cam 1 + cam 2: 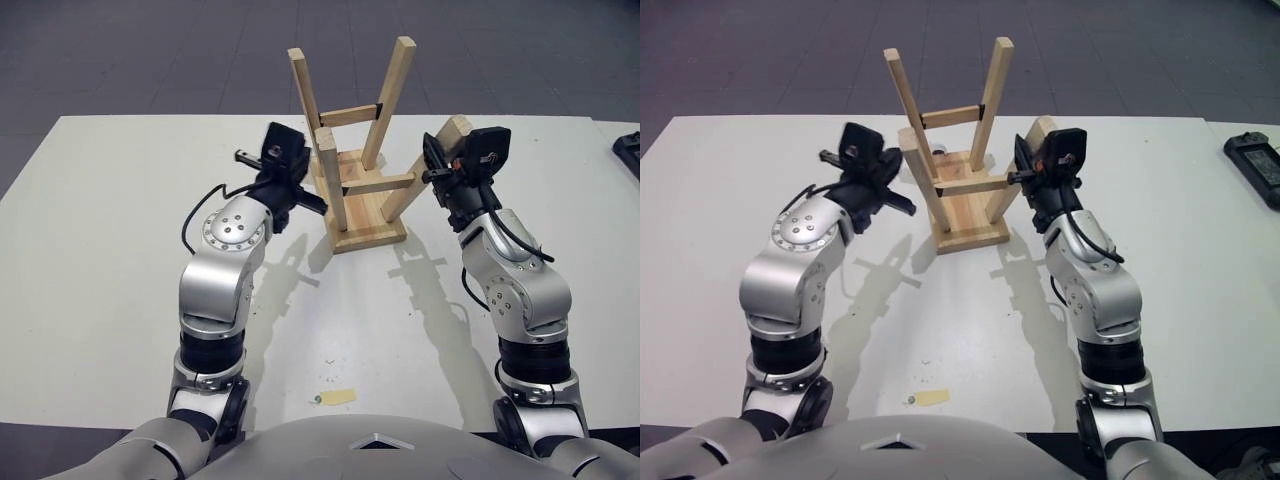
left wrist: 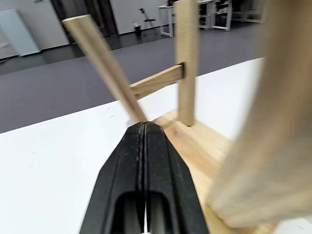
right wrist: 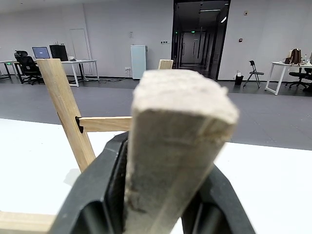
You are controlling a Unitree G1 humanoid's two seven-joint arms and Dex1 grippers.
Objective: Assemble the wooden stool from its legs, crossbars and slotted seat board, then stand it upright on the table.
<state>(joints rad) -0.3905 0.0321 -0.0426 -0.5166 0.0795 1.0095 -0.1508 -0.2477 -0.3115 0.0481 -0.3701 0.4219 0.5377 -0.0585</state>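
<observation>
No legible text or signs

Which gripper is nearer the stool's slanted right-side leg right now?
Right. The right gripper is clamped on the slanted leg; the left gripper, jaws shut, sits beside the near-left leg instead.

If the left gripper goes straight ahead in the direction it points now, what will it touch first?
Probably the slanted leg, well above the seat board: the shut left gripper aims there. The nearer leg stands close beside that line and might be brushed first; depth is unclear.
</observation>
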